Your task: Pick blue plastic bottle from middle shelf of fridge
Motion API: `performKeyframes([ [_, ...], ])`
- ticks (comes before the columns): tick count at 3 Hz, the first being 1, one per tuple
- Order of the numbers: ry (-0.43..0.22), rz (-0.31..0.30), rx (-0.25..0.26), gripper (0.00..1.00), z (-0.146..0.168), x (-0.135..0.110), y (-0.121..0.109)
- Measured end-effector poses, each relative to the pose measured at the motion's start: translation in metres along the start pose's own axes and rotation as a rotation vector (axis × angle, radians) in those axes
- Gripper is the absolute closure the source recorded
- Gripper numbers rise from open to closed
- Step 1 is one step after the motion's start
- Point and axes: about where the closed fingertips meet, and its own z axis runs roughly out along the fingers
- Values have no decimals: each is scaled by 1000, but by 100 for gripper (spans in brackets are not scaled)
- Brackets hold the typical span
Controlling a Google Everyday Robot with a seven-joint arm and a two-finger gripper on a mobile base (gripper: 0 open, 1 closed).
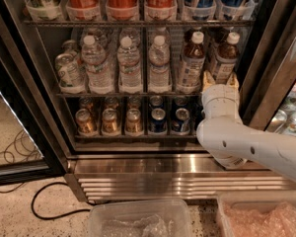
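Front-row drinks counted
Centre: three water bottles, two brown bottles; lower: three gold cans, two blue cans; one end effector, right of centre.

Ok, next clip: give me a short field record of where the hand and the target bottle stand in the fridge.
fridge: open, racks of drinks in view
middle shelf: water bottles on the left, two brown drinks on the right
target: blue plastic bottle, rightmost, upright on the shelf
twin bottle: beside the target
hand: low in front of the target, open, contact unclear
status: not lifted
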Motion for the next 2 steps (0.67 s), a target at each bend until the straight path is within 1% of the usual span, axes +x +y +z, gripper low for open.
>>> performKeyframes([
  [2,3,-13,49,39,10,4,-20],
])
